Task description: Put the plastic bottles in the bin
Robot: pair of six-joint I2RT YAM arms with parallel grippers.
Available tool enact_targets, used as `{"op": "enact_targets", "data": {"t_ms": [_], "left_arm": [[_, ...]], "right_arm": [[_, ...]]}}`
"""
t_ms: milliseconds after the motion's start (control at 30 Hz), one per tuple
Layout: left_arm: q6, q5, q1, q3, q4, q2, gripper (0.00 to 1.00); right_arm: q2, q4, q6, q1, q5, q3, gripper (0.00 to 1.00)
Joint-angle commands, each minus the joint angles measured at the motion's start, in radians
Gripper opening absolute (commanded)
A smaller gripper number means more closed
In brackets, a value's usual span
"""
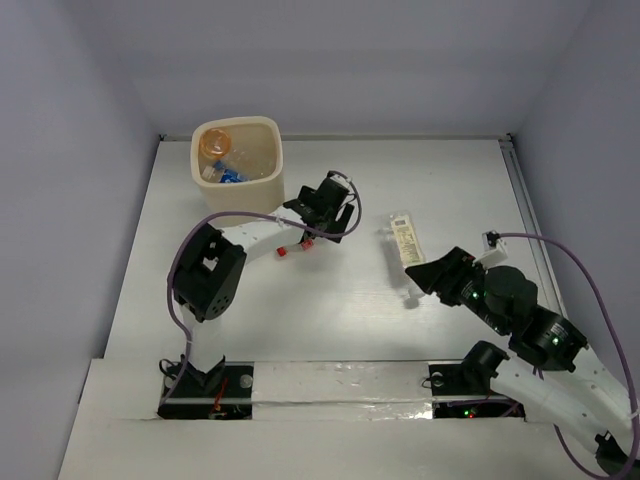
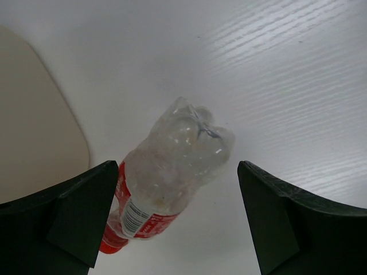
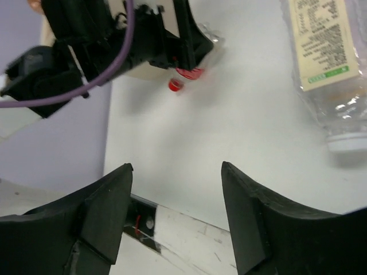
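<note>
The bin [image 1: 245, 195] stands in the far left corner of the tabletop [image 1: 340, 320], holding an orange bottle [image 1: 214, 143] and a blue-labelled bottle [image 1: 228, 173]. Near it, the left gripper [image 2: 178, 167] hangs, jaws spread wide, over a lying red-labelled bottle [image 2: 163, 192]. Toward the right edge, the right gripper [image 3: 176, 166], jaws likewise apart, is near a cream-labelled bottle [image 1: 405, 238].

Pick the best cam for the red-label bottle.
Left wrist: the red-label bottle fills the frame under the open left gripper. Top external: that gripper hides all but its red end. Right wrist: small, mostly behind that gripper.
</note>
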State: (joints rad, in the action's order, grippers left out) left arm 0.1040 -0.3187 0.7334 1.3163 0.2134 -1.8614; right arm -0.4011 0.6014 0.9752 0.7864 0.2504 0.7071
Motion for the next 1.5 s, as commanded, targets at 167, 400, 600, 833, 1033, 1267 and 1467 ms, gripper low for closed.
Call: {"op": "enact_targets", "data": {"t_ms": [167, 400, 600, 833, 1033, 1267, 1467], "left_arm": [[-0.047, 0.043, -0.034, 0.043, 0.02, -0.062, 0.84], [-0.027, 0.127, -0.034, 0.023, -0.005, -0.062, 0.64], [0.042, 0.222, -0.034, 0.0, -0.016, 0.069, 0.34], [0.151, 0.283, -0.043, 0.041, -0.008, 0.339, 0.3], [0.195, 0.325, -0.185, 0.211, 0.043, 0.476, 0.31], [0.198, 0.409, -0.443, 0.399, 0.077, 0.495, 0.31], [0.22, 0.435, -0.583, 0.495, 0.052, 0.447, 0.32]], "right_arm": [[-0.21, 0.152, -0.068, -0.003, 0.085, 0.127, 0.84], [-0.468, 0.174, -0.367, -0.172, 0.072, 0.33, 0.92], [-0.709, 0.127, -0.587, -0.404, -0.187, 0.449, 0.97], [-1.007, 0.162, -0.763, -0.404, -0.241, 0.632, 1.0], [-1.196, 0.238, -0.846, -0.404, -0.276, 0.741, 1.0], [-1.315, 0.273, -0.886, -0.404, -0.29, 0.729, 1.0], [-1.381, 0.259, -0.885, -0.404, -0.289, 0.713, 1.0]]}}
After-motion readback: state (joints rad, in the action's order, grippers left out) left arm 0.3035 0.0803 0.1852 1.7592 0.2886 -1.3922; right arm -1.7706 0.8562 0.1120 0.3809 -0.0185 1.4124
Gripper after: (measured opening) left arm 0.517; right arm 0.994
